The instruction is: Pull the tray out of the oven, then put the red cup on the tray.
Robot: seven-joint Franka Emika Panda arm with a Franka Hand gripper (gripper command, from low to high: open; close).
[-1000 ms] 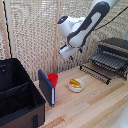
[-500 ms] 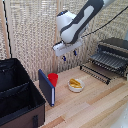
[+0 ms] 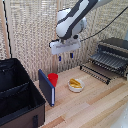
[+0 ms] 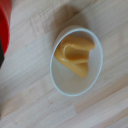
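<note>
At the exterior view's left edge of the bench (image 3: pixel 100 107) sits a big black fabric case (image 3: pixel 17 97), its top open. Just beside it toward the right a dark blue flat panel (image 3: pixel 46 87) stands on edge, and the red cup (image 3: pixel 53 79) stands upright on the wood right behind that panel, near the back of the bench. In the wrist view only a red sliver of the cup (image 4: pixel 3 25) shows at the picture's border.

Next to the right, a little apart from the cup, is a white bowl (image 3: pixel 75 85) holding yellow pieces (image 3: pixel 74 82); the wrist view looks straight down into this bowl (image 4: pixel 77 62), the yellow pieces (image 4: pixel 75 54) lying against one side of it.

Above the gap between cup and bowl the pincer (image 3: pixel 65 56) hangs well clear of the bench, its two dark fingertips apart and holding nothing.

At the right edge of the bench stands the oven (image 3: pixel 116 50), its door (image 3: pixel 96 73) dropped open toward the bench middle. The tray (image 3: pixel 111 60) of thin parallel bars lies in the oven's mouth, sticking out over the open door.
</note>
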